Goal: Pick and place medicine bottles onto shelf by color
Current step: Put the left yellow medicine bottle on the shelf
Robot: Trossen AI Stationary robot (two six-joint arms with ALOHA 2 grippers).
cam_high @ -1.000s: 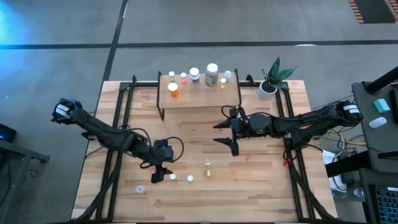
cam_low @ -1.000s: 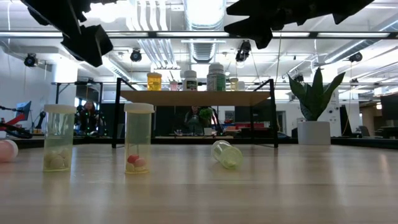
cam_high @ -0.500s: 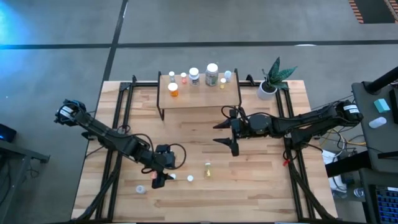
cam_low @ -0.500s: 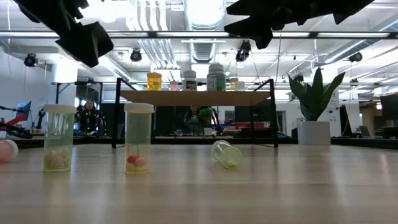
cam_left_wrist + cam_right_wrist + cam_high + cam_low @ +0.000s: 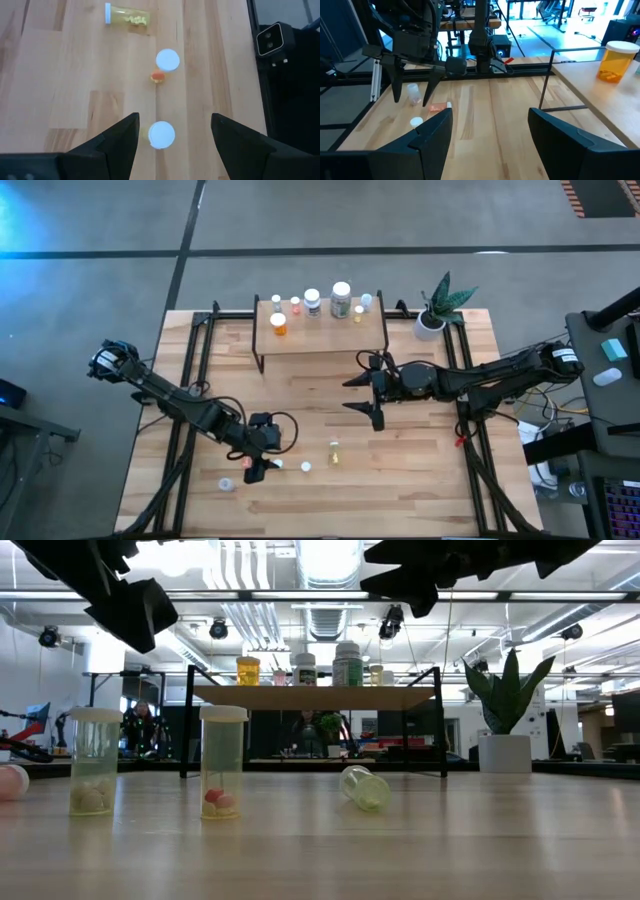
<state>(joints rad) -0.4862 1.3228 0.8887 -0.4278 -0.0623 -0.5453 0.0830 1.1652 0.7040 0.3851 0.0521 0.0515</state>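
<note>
Two upright clear medicine bottles with white caps (image 5: 278, 464) (image 5: 305, 466) stand near the table's front. A yellow one (image 5: 334, 450) lies on its side and a pinkish one (image 5: 227, 483) lies at the near left. My left gripper (image 5: 173, 120) hovers open, tilted down, above the left upright bottle (image 5: 161, 135), whose cap shows between the fingers without touching them. The shelf (image 5: 320, 335) at the far side carries several bottles, one of them orange (image 5: 279, 323). My right gripper (image 5: 350, 394) waits open and level in mid-table, in front of the shelf.
A potted plant (image 5: 432, 315) stands at the far right beside the shelf. Black frame rails (image 5: 190, 380) run along both table sides. In the left wrist view the second upright bottle (image 5: 167, 60) holds reddish pills. Bare wood lies between the loose bottles and the shelf.
My left gripper has shifted a little toward the table's near edge and slightly down, coming over the left upright bottle, then stopped. Its fingers have stayed open. The bottles have not moved.
</note>
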